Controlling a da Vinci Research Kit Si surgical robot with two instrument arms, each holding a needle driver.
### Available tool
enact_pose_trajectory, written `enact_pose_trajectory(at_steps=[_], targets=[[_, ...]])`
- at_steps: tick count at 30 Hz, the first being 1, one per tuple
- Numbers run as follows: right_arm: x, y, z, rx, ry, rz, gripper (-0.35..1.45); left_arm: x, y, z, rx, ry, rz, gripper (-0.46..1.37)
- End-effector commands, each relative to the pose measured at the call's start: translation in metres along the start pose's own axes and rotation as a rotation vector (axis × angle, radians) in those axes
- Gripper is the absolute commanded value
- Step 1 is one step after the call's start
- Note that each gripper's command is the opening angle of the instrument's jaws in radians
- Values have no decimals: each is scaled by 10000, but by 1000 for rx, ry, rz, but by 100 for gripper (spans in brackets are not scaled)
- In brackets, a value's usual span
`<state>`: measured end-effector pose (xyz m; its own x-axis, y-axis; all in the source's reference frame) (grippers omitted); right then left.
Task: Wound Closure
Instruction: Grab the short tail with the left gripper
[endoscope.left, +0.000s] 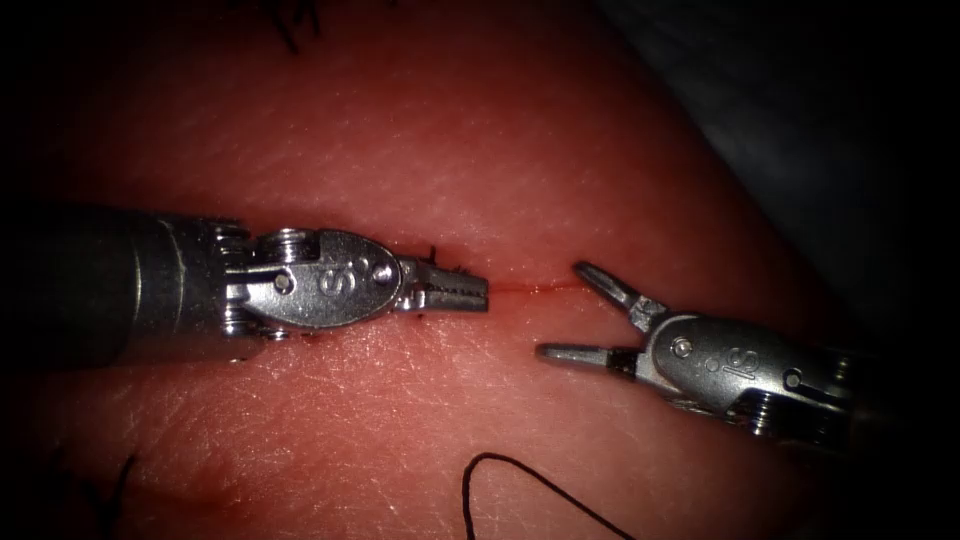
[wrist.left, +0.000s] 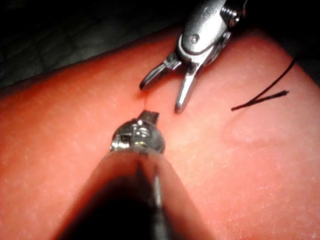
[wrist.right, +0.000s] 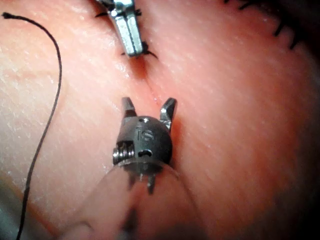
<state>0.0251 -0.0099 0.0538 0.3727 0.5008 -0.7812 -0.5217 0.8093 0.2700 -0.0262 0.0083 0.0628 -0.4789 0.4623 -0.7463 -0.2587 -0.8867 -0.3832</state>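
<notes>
the left end effector (endoscope.left: 452, 285) lies at the centre of the endoscope frame, over the cut (endoscope.left: 530, 287), a thin red line running across the middle of the tissue (endoscope.left: 480, 150). its jaws are pressed together with nothing seen between them; short dark stitch ends (endoscope.left: 440, 262) stick up just beside its tip. the right end effector (endoscope.left: 565, 312) comes in from the lower right, jaws spread wide and holding nothing, one jaw above the cut line and one below it, the tips apart from the left tool's tip. a loose thread (endoscope.left: 500, 470) curls on the tissue at the bottom centre of the frame, well apart from both tools. dark stitch ends (endoscope.left: 295, 25) show at the upper left edge. no needle can be made out, so whether it is in the tissue cannot be told.
</notes>
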Motion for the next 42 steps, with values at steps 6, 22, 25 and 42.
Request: enact_pose_trajectory(at_steps=[6,22,25,42], targets=[[0,0,0,0,1,0,87,1,3,-1,-4,0,5,-35],[-1,-1,-1,0,0,-18,87,18,4,-11,0,-2,44,102],[-1,-1,-1,0,1,-19,87,18,1,-12,1,-4,43,103],[-2,-3,-1,-1,2,-20,87,-1,-13,2,54,-37,41,10]])
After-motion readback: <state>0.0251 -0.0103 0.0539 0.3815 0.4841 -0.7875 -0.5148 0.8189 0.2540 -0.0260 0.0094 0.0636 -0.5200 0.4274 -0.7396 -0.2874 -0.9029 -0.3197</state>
